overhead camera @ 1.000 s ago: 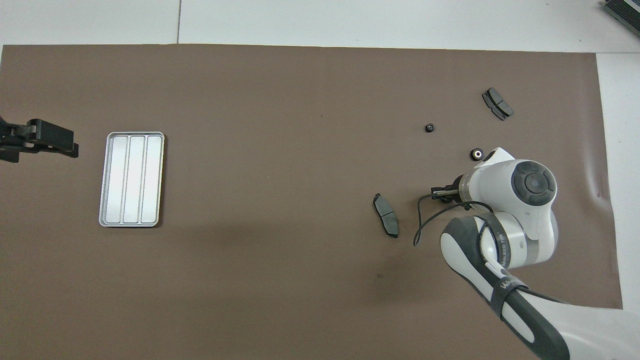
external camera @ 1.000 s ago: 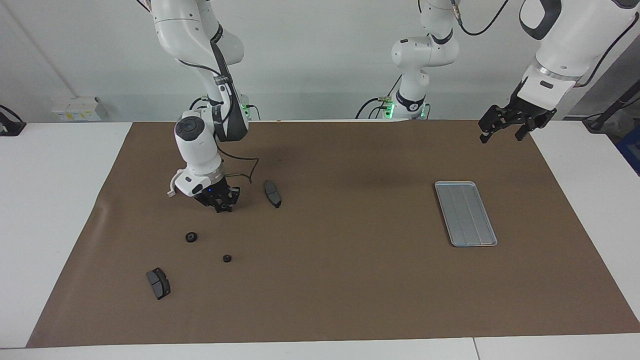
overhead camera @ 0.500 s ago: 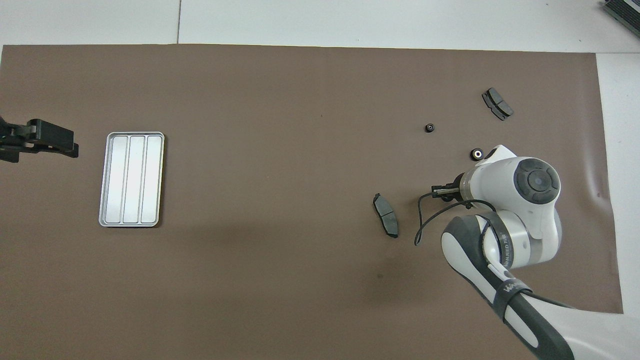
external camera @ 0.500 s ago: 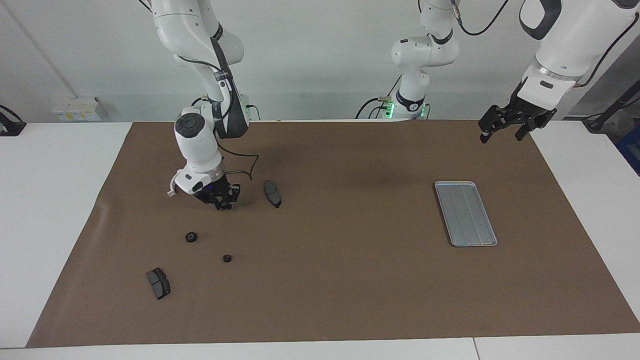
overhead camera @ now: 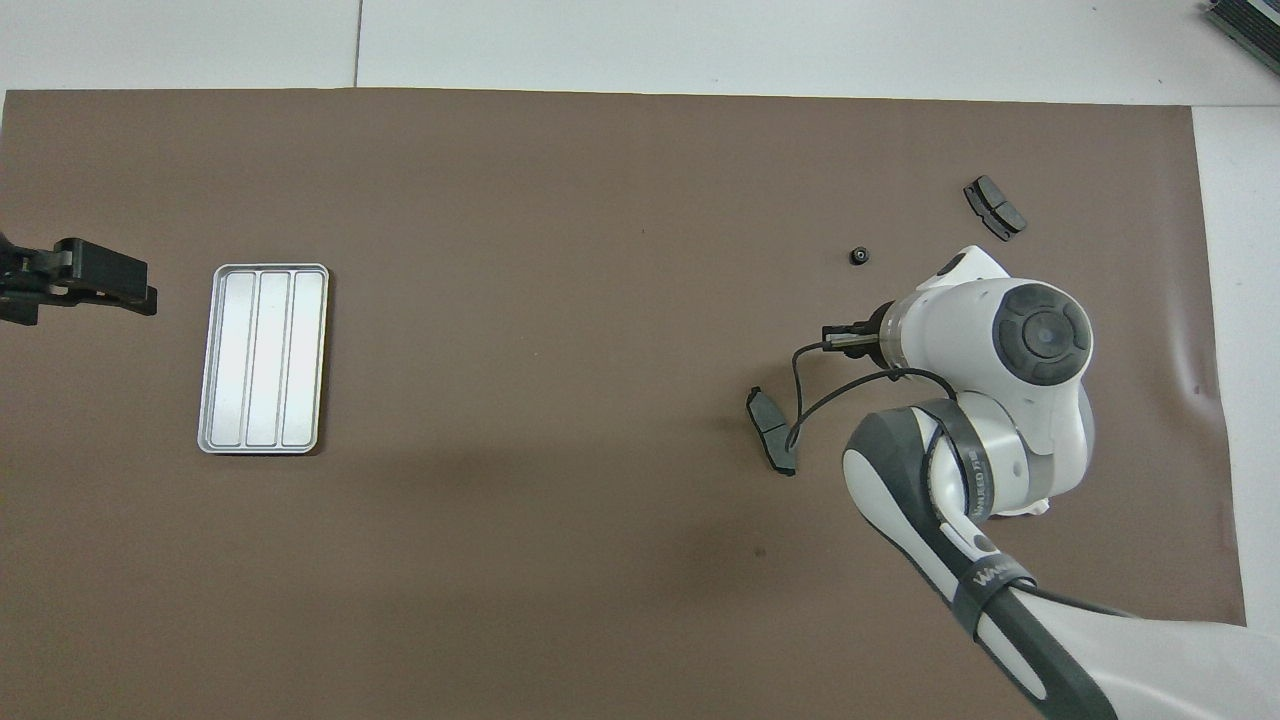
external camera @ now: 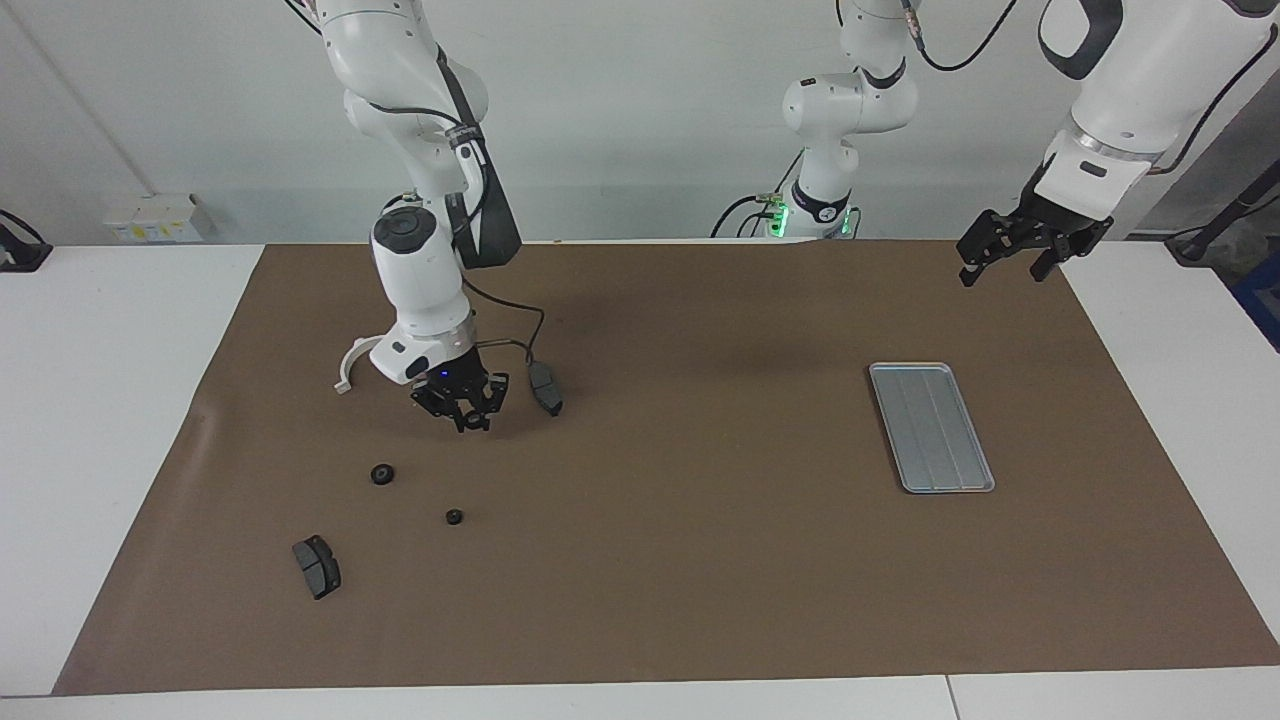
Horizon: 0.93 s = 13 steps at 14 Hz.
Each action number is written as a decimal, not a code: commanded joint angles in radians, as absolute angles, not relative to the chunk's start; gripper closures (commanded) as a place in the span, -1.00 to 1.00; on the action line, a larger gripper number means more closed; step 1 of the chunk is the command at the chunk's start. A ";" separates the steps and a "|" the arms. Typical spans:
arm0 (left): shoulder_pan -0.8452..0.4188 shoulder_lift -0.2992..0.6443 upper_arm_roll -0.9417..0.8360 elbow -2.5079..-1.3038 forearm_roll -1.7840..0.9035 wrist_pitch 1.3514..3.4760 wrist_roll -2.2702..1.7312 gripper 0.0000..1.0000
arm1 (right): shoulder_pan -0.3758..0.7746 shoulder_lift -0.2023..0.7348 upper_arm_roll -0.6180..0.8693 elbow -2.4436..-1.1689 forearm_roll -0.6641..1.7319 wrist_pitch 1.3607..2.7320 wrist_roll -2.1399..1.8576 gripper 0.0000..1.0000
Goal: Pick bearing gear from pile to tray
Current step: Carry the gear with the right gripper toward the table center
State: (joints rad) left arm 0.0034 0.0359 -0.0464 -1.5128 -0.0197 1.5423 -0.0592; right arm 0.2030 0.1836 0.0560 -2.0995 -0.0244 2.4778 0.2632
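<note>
Looking at the facing view, you see the white half-ring (external camera: 352, 362) at center left; overhead, the arm hides it. The right gripper (external camera: 467, 412) is closed on something; the left gripper (external camera: 1010, 250) waits open at upper right. The tray (external camera: 930, 427) holds nothing.

A brown mat (external camera: 700, 560) is lying flat across a white table (external camera: 100, 420), covering most of it and leaving white margins showing at both ends. A pale grey wall (external camera: 640, 120) is standing past the table's robot-side edge. A small white box (external camera: 155, 218) is sitting against that wall, beside the mat's corner. Even light is falling across the mat.
</note>
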 commanded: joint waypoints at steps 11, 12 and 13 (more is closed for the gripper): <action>0.005 0.021 -0.048 -1.523 -0.006 1.543 -0.055 -1.00 | 0.514 0.592 0.060 -1.482 -0.150 2.214 0.803 1.00; 0.005 0.015 -0.048 -1.522 -0.006 1.530 -0.055 -1.00 | 0.532 0.621 0.060 -1.442 -0.152 2.197 0.831 1.00; 0.003 0.009 -0.048 -1.520 -0.006 1.537 -0.055 -1.00 | 0.549 0.647 0.060 -1.405 -0.152 2.185 0.853 1.00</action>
State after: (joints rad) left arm 0.0034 0.0345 -0.0465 -1.5124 -0.0197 1.5412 -0.0592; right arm 0.5300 0.5589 0.0597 -1.5425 -0.1327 2.2372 0.8027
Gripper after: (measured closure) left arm 0.000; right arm 0.656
